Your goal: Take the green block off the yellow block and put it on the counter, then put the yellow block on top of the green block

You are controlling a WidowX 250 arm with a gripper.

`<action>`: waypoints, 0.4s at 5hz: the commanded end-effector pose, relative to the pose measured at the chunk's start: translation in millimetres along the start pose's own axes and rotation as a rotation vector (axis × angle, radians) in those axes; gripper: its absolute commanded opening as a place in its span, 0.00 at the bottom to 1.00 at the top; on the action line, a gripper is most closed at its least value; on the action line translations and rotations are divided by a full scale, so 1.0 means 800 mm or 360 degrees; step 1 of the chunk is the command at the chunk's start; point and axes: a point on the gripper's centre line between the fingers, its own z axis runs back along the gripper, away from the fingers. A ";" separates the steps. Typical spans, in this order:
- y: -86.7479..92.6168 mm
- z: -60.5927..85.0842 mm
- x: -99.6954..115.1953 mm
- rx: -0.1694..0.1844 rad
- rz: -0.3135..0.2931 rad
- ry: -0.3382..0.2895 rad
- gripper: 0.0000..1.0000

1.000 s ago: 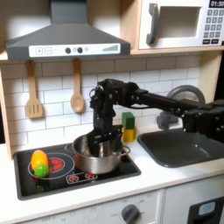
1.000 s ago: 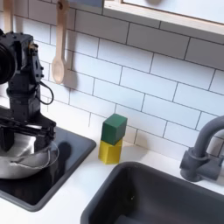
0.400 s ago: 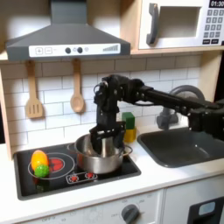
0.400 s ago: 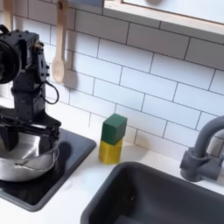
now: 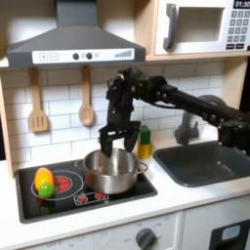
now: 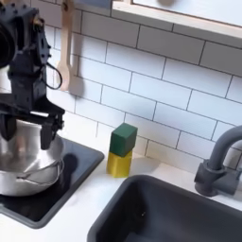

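Observation:
The green block (image 5: pixel 144 134) (image 6: pixel 123 139) sits on top of the yellow block (image 5: pixel 145 151) (image 6: pixel 119 164), stacked on the off-white counter (image 5: pixel 181 193) (image 6: pixel 87 210) against the tiled wall, between stove and sink. My gripper (image 5: pixel 117 145) (image 6: pixel 28 132) hangs open and empty at the rim of the steel pot (image 5: pixel 110 172) (image 6: pixel 23 172). In both exterior views it is left of the stack and apart from it, with its fingers pointing down at about the green block's height.
A yellow-orange toy food (image 5: pixel 43 182) and a round green one lie on the black stovetop (image 5: pixel 68 191) left of the pot. The dark sink (image 5: pixel 200 163) (image 6: pixel 180 213) and faucet (image 6: pixel 219 165) are right of the blocks. A wooden spoon (image 5: pixel 86 103) (image 6: pixel 63 57) and spatula (image 5: pixel 37 107) hang on the wall.
The gripper has risen from inside the pot to about its rim, still open. The blocks have not moved.

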 end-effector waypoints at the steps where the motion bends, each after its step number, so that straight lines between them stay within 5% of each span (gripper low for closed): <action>1: 0.030 0.010 -0.017 0.0027 0.0055 0.0036 1.00; 2: 0.049 0.018 -0.020 0.0019 0.0126 0.0006 1.00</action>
